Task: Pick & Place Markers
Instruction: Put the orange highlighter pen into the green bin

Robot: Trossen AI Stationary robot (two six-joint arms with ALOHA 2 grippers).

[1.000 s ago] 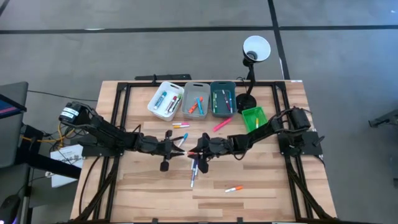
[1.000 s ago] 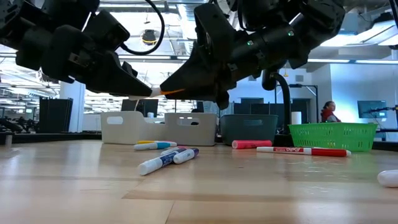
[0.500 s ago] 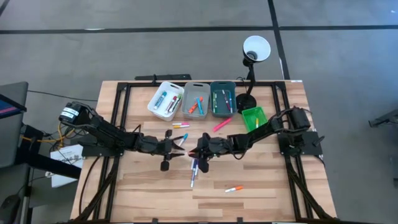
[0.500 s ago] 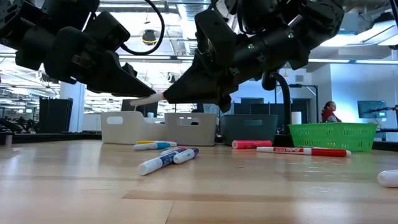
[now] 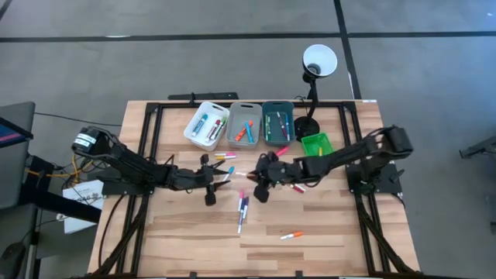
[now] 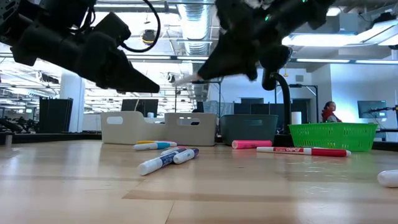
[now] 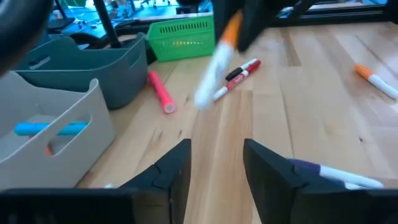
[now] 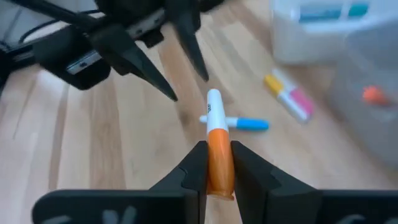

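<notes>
On the near part of the bench, loose markers remain to be sorted: an orange-and-white one lies alone, and a purple and blue pair lies nearer the middle. Above mid-bench, an orange-and-white marker is held lifted off the wood, clamped by its orange end in the right gripper; its white end points at the left gripper, whose fingers are spread with nothing between them. Farther back, a red marker, a pink one and a yellow and pink pair lie on the wood. At the far edge, the white bin, grey bin and teal bin each hold markers. Sorting is judged partly done.
</notes>
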